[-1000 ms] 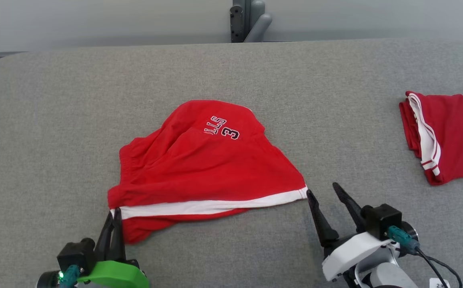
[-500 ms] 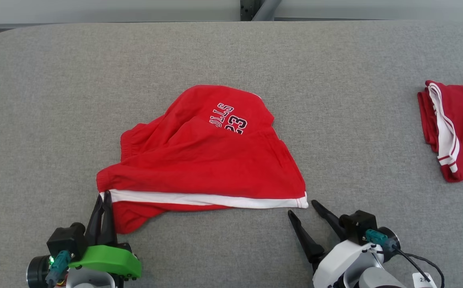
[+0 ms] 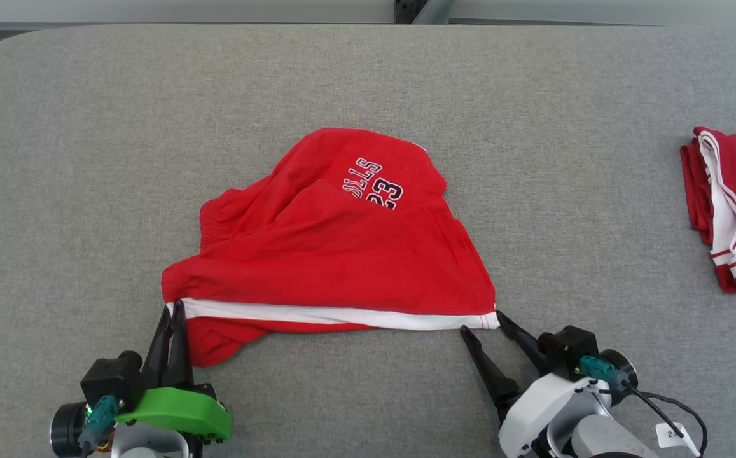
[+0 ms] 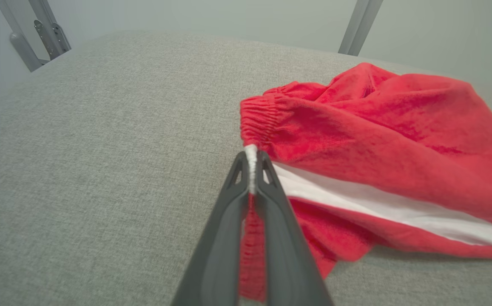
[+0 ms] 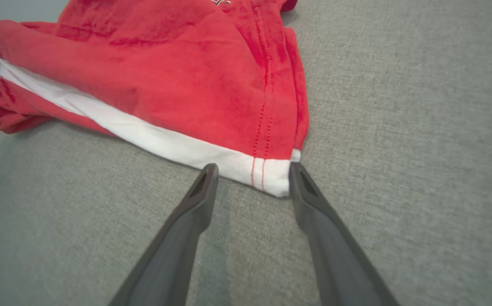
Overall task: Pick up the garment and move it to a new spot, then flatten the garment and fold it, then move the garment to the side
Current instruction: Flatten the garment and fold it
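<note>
The garment (image 3: 336, 261) is a pair of red shorts with a white stripe and dark lettering, lying rumpled in the middle of the grey table (image 3: 88, 159). My left gripper (image 3: 173, 312) is shut on the garment's near left corner; in the left wrist view the white hem (image 4: 251, 158) is pinched between the fingertips of the left gripper (image 4: 251, 159). My right gripper (image 3: 482, 321) stands open at the near right corner. In the right wrist view the white corner (image 5: 267, 174) lies between the two fingers of the right gripper (image 5: 252, 170), which straddle it without closing on it.
A second red garment with white trim (image 3: 733, 207), folded, lies at the table's right edge. A grey metal post (image 3: 422, 11) stands behind the far edge. Bare grey cloth surrounds the shorts on all sides.
The head camera has tilted down and shifted. My right gripper has come up to the near right corner and its fingers have narrowed a little. The left gripper keeps its hold.
</note>
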{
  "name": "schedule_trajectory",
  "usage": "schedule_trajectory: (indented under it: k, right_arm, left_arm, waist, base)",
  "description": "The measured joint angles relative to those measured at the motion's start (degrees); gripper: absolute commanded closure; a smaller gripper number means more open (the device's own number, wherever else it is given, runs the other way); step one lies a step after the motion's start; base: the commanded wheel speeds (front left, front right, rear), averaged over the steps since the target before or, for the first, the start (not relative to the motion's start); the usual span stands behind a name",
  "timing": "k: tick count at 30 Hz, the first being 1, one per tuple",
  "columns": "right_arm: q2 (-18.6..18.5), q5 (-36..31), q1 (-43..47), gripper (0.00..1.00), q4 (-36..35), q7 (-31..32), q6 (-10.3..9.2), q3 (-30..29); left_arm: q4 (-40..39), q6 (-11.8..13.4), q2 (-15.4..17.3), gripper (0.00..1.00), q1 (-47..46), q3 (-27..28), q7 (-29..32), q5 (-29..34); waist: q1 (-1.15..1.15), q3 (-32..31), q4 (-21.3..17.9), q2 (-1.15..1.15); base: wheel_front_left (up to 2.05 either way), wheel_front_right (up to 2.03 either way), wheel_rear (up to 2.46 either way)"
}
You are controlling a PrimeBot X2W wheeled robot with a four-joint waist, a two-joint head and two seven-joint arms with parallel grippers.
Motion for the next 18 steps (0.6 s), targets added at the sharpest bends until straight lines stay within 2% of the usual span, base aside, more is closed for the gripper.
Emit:
schedule_trajectory:
  k: [4,5,7,8,9,10,18]
  right_arm:
    - [0.3,-0.4,-0.2,0.28,1.2,-0.1,0.0,-0.2]
    - [0.3,-0.4,-0.4,0.36,1.5,-0.2,0.0,-0.3]
    - [0.3,-0.5,-1.0,0.58,2.1,-0.2,0.0,-0.5]
    - [0.3,-0.6,-1.2,0.73,2.3,-0.2,0.0,-0.5]
    - [0.4,-0.7,-1.3,0.95,2.4,-0.2,0.0,-0.6]
    - [0.4,-0.8,-1.4,1.0,2.4,-0.2,0.01,-0.7]
    - [0.3,-0.1,-1.2,1.0,-2.8,-0.1,0.0,-2.9]
  left_arm:
    - [0.0,0.0,0.0,1.0,-0.1,-0.2,0.0,0.0]
    - [0.0,0.0,0.0,1.0,-0.1,-0.3,0.0,0.0]
    - [0.0,0.0,0.0,1.0,-0.2,-0.4,0.0,0.0]
    - [0.0,0.0,0.0,1.0,-0.2,-0.4,0.0,0.0]
    - [0.0,0.0,0.0,1.0,-0.3,-0.4,0.0,0.0]
    - [0.0,0.0,0.0,1.0,-0.3,-0.4,0.0,0.0]
    - [-2.1,-1.0,0.0,1.0,-0.5,0.2,0.0,0.6]
  waist:
    - [0.0,0.3,0.4,0.0]
    - [0.0,0.4,0.5,0.0]
    - [0.0,0.6,0.6,0.0]
    - [0.0,0.7,0.6,0.0]
    - [0.0,0.8,0.7,0.0]
    - [0.0,0.9,0.7,0.0]
    - [0.0,-1.5,0.1,0.0]
  base:
    - [0.0,0.0,0.0]
    - [0.0,0.0,0.0]
    - [0.0,0.0,0.0]
    - [0.0,0.0,0.0]
    - [0.0,0.0,0.0]
    - [0.0,0.0,0.0]
    - [0.0,0.0,0.0]
